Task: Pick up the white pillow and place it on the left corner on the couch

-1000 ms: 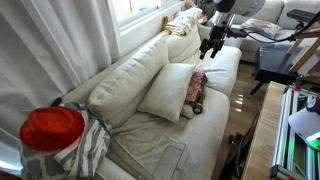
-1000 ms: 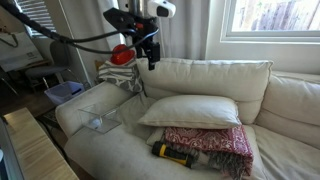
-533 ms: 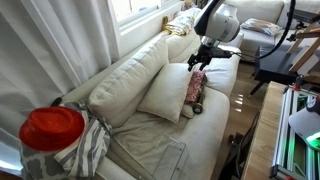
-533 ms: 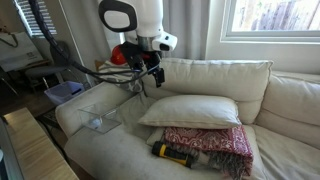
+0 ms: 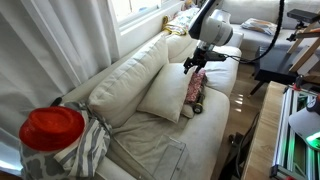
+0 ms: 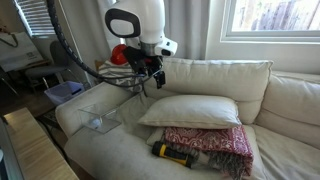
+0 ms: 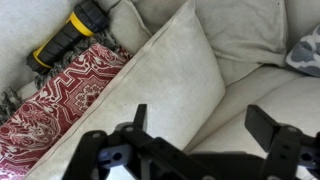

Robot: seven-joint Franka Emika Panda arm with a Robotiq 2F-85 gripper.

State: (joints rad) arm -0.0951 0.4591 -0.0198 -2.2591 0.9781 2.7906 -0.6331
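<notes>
The white pillow lies in the middle of the cream couch, leaning toward the back cushions; it shows in both exterior views and fills the middle of the wrist view. It rests partly on a red patterned blanket. My gripper hangs open and empty just above the white pillow's end, apart from it. In the wrist view its two fingers straddle the pillow's edge and the couch cushion beside it.
A yellow and black flashlight lies on the seat by the red patterned blanket. A clear plastic box sits on the seat near the armrest. A red cap on striped cloth is on the armrest.
The arm has come down and in from above the couch back toward the white pillow. The gripper stays open. The pillow has not moved.
</notes>
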